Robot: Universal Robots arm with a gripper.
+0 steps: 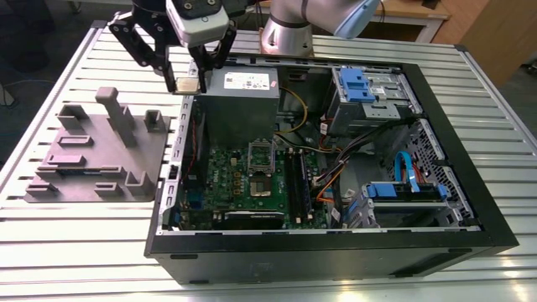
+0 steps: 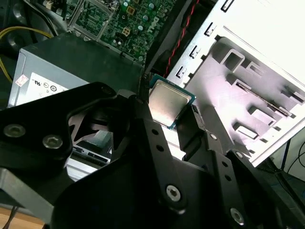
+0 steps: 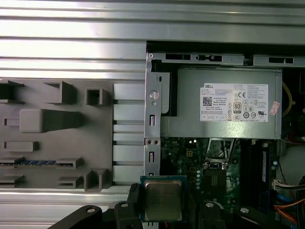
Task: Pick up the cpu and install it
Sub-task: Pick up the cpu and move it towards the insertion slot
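My gripper (image 1: 186, 88) hangs above the left wall of the open computer case (image 1: 470, 189), shut on the cpu (image 1: 187, 84), a small square chip with a shiny metal top. Both wrist views show the cpu (image 2: 167, 102) (image 3: 163, 199) pinched by its edges between the two black fingers (image 2: 143, 119). The silver socket frame (image 1: 261, 155) sits on the green motherboard (image 1: 243, 189) inside the case, below the gripper and towards the exterior view's right; its dark square socket (image 3: 215, 178) appears in the first wrist view.
A grey moulded tray (image 1: 92, 157) with upright posts lies on the slatted table to the exterior view's left of the case. A grey power supply (image 1: 239, 88) sits close beside the gripper. Drive bays with blue clips (image 1: 361, 85) and loose cables (image 1: 336, 170) fill the case's right side.
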